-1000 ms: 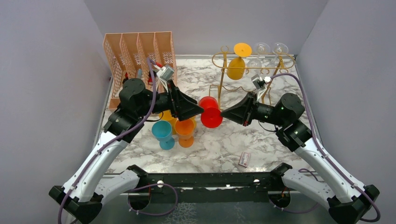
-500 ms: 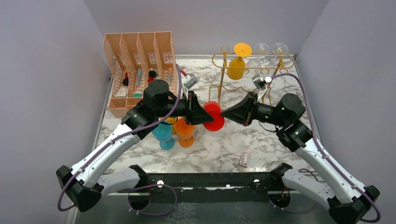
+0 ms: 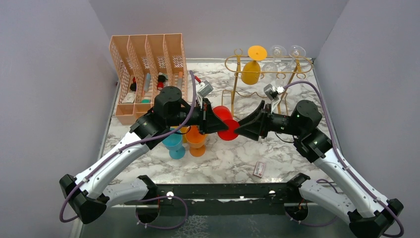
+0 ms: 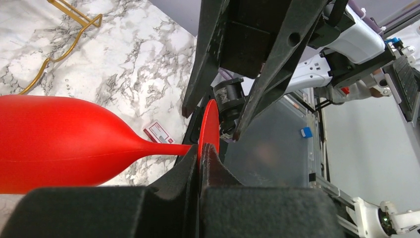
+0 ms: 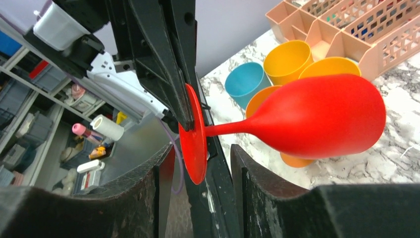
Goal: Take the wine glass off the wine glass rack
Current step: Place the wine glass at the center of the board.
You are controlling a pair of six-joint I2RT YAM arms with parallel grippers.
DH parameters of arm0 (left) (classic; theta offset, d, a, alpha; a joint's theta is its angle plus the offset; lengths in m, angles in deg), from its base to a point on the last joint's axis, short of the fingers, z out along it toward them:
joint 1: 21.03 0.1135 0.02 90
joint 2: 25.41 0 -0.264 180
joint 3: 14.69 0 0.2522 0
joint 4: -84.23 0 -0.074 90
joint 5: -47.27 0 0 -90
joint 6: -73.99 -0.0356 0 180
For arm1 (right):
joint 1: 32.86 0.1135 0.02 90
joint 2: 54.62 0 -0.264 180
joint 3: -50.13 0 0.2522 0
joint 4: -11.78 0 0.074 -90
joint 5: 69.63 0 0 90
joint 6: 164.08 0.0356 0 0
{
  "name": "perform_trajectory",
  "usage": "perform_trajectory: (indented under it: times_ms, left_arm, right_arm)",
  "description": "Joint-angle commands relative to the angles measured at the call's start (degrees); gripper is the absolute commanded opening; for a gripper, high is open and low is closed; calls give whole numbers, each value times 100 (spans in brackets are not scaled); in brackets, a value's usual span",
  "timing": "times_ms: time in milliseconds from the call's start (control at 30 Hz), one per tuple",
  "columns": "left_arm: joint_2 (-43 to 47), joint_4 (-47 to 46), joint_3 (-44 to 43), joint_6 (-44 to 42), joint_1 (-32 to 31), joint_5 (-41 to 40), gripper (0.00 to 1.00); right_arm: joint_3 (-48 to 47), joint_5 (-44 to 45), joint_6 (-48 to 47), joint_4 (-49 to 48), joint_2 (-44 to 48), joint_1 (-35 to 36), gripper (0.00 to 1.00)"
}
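Hanging on its side above the tabletop (image 3: pixel 233 158), the red wine glass (image 3: pixel 223 115) is off the gold rack (image 3: pixel 236 84) and well apart from it, out in front between your two arms. Its bowl points toward the far side and its round foot faces the arm bases. Your left gripper (image 4: pixel 200 148) is clamped on the edge of that foot, both fingers pressed flat against the disc. Your right gripper (image 5: pixel 200 153) has its fingers spread to either side of the same foot, with a gap showing on each side.

Well below the glass and to its left, a blue cup (image 3: pixel 173 141) and an orange cup (image 3: pixel 196 140) stand together on the tabletop, with yellow cups (image 5: pixel 288 58) behind them. On the rack a yellow glass (image 3: pixel 251 70) hangs upside down, with clear glasses (image 3: pixel 285 52) beside it. The peach file organiser (image 3: pixel 148 54) stands at the far left corner, and a small card (image 3: pixel 259 169) lies near the front edge.
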Motion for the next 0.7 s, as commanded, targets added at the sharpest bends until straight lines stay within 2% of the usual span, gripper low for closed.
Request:
perform_trajectory:
  times_ms: [0,67,133,167,267,333,367,400,433,467,533,600,667]
  left_arm:
    - [21,-405,-66,-173,-181,-207,0]
    - [-4,-557,-35,-161,-273,-215,0]
    - [-45,-679,-19,-167,-349,-223,0]
    - [-72,-717,-24,-180,-384,-223,0]
    - [-82,-738,-22,-279,-426,-259,0]
    - [-48,-703,-6,-382,-429,-378,0]
    - [-13,-669,10,-426,-427,-469,0]
    - [21,-607,15,-479,-428,-560,5]
    - [52,-540,11,-539,-427,-640,20]
    - [64,-468,-4,-605,-423,-698,42]
    - [61,-291,-53,-690,-430,-801,63]
    - [24,-92,-148,-739,-428,-953,75]
    - [-20,59,-254,-774,-426,-1087,81]
  right_arm:
    - [36,-363,-360,462,38,43,48]
    - [62,-551,-343,395,-4,43,46]
    - [102,-717,-287,310,-67,38,39]
    - [137,-797,-247,219,-96,42,34]
    - [302,-903,-209,-13,-111,43,11]
    - [474,-951,-197,-234,-39,43,2]
    - [573,-1009,-209,-376,7,43,1]
    - [689,-1081,-227,-543,57,43,1]
    - [823,-1170,-261,-734,104,41,1]
    - [962,-1251,-314,-919,154,38,1]
    - [1242,-1341,-532,-1214,266,41,1]
    - [1540,-1338,-791,-1484,393,43,1]
    - [1835,-1483,-1306,-1677,571,42,1]
